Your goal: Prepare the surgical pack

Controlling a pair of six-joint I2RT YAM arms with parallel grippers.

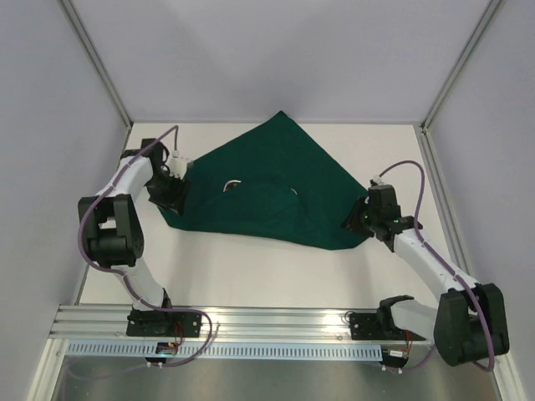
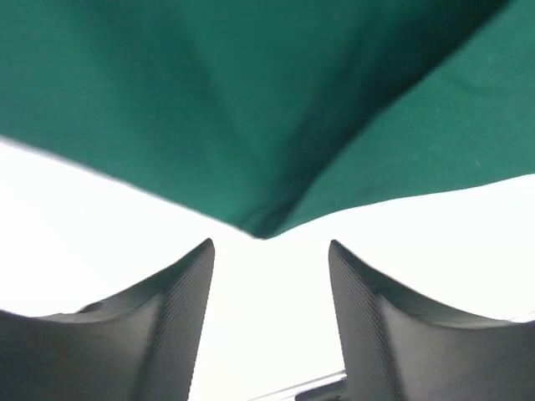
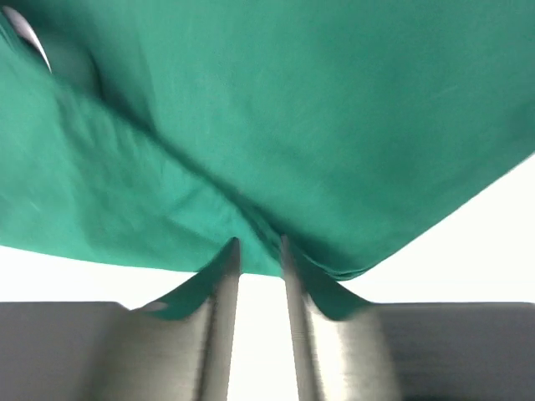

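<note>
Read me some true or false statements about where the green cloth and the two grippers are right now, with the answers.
1. The left gripper is clamped on a corner of the green cloth. False: its fingers stand well apart, and the corner lies just ahead of the gap, ungripped.
2. The right gripper is at the cloth's right corner. True.
3. The cloth is folded into a neat rectangular bundle. False: it lies spread in an irregular, pointed shape with a bulge in the middle.
4. The cloth lies on the table, with one gripper at either side of it. True.
</note>
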